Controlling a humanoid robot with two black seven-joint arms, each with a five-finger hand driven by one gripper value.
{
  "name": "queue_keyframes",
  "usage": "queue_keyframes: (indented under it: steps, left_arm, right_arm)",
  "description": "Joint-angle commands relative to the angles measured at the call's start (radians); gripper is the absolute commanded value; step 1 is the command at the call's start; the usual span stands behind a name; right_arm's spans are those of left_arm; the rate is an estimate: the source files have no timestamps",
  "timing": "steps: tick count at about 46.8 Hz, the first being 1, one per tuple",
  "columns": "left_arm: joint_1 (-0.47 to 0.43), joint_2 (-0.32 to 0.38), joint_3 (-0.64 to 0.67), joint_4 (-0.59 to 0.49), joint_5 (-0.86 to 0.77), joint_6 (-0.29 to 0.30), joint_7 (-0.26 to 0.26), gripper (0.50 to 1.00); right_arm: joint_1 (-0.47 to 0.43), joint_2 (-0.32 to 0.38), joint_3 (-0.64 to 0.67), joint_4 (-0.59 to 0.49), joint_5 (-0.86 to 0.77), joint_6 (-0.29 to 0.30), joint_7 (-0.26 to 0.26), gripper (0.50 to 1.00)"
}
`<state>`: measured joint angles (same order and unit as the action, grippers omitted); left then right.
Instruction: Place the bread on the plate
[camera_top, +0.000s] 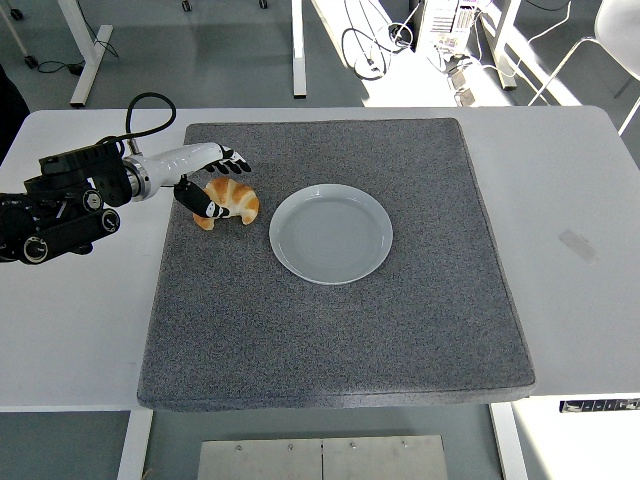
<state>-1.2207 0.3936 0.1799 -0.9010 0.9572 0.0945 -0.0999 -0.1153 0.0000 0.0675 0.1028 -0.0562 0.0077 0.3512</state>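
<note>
A golden croissant (232, 199) lies on the grey mat (330, 320), just left of an empty white plate (330, 233). My left hand (215, 180) comes in from the left edge and straddles the croissant: the fingers (232, 157) reach over its far side and the thumb (200, 203) lies against its near left end. The hand is still spread, not closed around the bread. The croissant rests on the mat. The right arm does not appear in the head view.
The mat covers most of the white table (570, 200). A small strip of tape (577, 243) lies on the table at the right. Cables and table legs show on the floor beyond the far edge.
</note>
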Motion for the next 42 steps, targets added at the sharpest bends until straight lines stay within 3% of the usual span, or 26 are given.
queue_keyframes:
  steps: [1, 20, 30, 42]
  left_arm:
    - [0.003, -0.007, 0.004, 0.014, 0.000, 0.008, 0.003, 0.819]
    - [0.032, -0.038, 0.006, 0.047, 0.002, 0.047, 0.003, 0.812]
    - [0.038, -0.042, 0.007, 0.050, 0.008, 0.050, 0.003, 0.568]
    - [0.040, -0.042, 0.009, 0.050, 0.017, 0.051, 0.002, 0.500]
  right_arm:
    - [0.000, 0.000, 0.000, 0.000, -0.001, 0.000, 0.000, 1.000]
    - [0.000, 0.000, 0.000, 0.000, 0.001, 0.000, 0.000, 1.000]
    - [0.000, 0.000, 0.000, 0.000, -0.001, 0.000, 0.000, 1.000]
    - [0.000, 0.000, 0.000, 0.000, -0.001, 0.000, 0.000, 1.000]
